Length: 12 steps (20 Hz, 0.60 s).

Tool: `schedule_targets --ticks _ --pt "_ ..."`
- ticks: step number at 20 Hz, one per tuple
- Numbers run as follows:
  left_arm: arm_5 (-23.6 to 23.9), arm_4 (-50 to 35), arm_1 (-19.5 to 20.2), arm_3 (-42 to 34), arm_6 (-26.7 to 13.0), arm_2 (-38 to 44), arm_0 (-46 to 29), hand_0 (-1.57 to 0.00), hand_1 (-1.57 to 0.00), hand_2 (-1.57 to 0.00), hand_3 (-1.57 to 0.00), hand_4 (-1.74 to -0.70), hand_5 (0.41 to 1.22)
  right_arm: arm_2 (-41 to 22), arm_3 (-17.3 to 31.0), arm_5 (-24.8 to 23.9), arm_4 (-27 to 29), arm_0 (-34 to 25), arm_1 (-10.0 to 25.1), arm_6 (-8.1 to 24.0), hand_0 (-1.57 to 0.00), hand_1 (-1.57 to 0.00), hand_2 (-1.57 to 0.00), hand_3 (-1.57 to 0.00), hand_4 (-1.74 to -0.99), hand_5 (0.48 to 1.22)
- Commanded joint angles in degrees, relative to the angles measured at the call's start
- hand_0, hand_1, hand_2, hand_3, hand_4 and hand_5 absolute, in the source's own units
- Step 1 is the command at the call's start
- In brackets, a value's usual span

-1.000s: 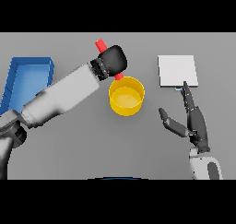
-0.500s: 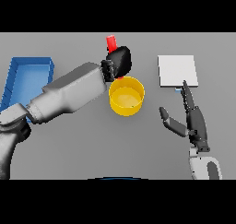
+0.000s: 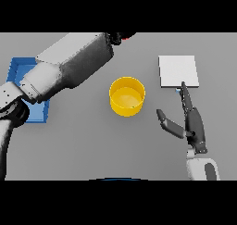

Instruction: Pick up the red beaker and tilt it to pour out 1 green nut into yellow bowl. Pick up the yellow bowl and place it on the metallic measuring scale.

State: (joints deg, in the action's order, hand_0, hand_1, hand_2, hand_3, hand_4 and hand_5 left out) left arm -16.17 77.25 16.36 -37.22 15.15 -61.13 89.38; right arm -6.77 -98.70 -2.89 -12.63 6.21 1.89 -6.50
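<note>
The yellow bowl [image 3: 127, 96] stands upright on the table's middle; I see a green nut inside it. The metallic scale [image 3: 178, 71], a flat square plate, lies to its far right. My left arm reaches high across the view. Only a dark edge of my left hand [image 3: 115, 38] shows at the scene's top edge, with a sliver of the red beaker [image 3: 126, 35] beside it, above and behind the bowl. The rest of the beaker is hidden. My right hand [image 3: 193, 122] rests open to the right of the bowl, fingers pointing at the scale.
A blue tray [image 3: 16, 69] lies at the table's left edge, partly covered by my left arm.
My left arm has lifted the red beaker up and toward the camera. The hand and beaker have nearly left the top of the view. The right hand has moved slightly to the left.
</note>
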Motion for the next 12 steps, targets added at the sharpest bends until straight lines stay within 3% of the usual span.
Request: schedule_targets --ticks 1,3,7,12 --pt "1.81 -0.66 1.62 1.54 0.01 1.85 1.19 -1.57 -1.57 -1.57 -1.57 -1.72 1.221 0.49 0.09 0.55 0.64 -0.39 0.67 0.24 0.00 0.00 0.00 0.00 -1.131 0.553" --pt "1.80 -3.41 3.14 5.85 -1.47 7.02 4.44 -1.57 -1.57 -1.57 -1.57 -1.72 1.221 0.44 0.16 1.07 1.23 -1.19 0.63 0.89 0.00 0.00 0.00 0.00 -1.117 0.554" --pt "-2.65 -16.14 7.18 14.86 -8.99 24.08 6.94 -1.57 -1.57 -1.57 -1.51 -1.73 1.221 0.18 1.69 2.25 1.58 -1.39 1.16 -1.43 0.00 0.00 0.00 0.00 -1.104 0.576" --pt "-0.50 -34.29 15.79 22.57 -13.15 44.13 1.98 -1.57 -1.57 -1.57 -1.54 -1.74 1.221 0.41 2.51 2.22 1.82 -3.05 1.43 -1.32 0.00 0.00 0.00 0.00 -1.118 0.595"
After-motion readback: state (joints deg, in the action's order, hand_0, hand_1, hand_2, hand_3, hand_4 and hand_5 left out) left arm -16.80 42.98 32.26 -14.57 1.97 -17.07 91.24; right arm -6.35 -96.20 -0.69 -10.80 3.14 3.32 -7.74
